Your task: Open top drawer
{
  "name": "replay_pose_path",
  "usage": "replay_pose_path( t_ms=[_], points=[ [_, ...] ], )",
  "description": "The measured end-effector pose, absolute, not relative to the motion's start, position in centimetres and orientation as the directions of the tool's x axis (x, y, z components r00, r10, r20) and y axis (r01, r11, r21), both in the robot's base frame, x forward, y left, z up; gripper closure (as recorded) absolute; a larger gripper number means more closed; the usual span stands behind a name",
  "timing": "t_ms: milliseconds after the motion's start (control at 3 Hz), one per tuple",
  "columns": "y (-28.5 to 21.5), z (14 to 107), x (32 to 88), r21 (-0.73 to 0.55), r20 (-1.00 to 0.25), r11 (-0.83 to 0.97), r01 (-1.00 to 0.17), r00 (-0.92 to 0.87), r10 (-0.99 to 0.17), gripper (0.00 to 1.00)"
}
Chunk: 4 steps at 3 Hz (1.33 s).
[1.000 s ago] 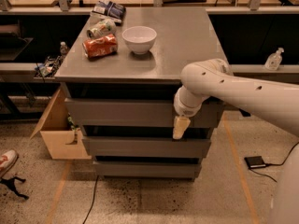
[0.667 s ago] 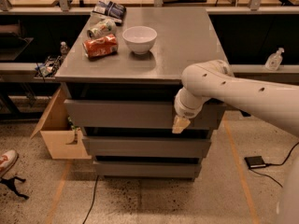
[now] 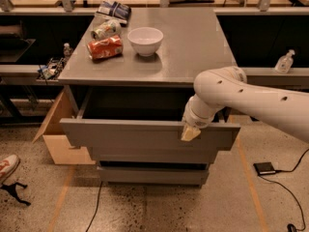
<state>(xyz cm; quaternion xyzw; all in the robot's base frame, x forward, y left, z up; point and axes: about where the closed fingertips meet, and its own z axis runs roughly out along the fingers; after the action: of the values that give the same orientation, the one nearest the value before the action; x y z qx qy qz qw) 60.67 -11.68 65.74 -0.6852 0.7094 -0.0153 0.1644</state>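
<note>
My gripper (image 3: 190,132) rests on the top drawer's (image 3: 135,138) upper edge, right of its middle; I cannot tell whether it grips. The drawer stands pulled out from under the tabletop (image 3: 193,42).

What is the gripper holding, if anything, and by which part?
The gripper sits on the upper edge of the top drawer, at its front panel, right of centre. Whether it truly clamps that edge cannot be told.

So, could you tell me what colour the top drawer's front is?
The top drawer is matte grey, camera view; the hand is at its upper edge.
</note>
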Motion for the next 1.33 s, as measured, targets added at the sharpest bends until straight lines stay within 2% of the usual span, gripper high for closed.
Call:
replay_pose_path(
  t_ms=[333, 667, 1333],
  points=[
    [-11.8, 66.2, 58.3, -0.231, -0.231, 0.079, -0.97, -0.024, -0.973, 1.0],
    [-11.8, 66.2, 58.3, -0.231, -0.231, 0.079, -0.97, -0.024, -0.973, 1.0],
    [-12.6, 66.0, 53.2, -0.229, -0.23, 0.091, -0.969, -0.037, -0.973, 1.0]
  ],
)
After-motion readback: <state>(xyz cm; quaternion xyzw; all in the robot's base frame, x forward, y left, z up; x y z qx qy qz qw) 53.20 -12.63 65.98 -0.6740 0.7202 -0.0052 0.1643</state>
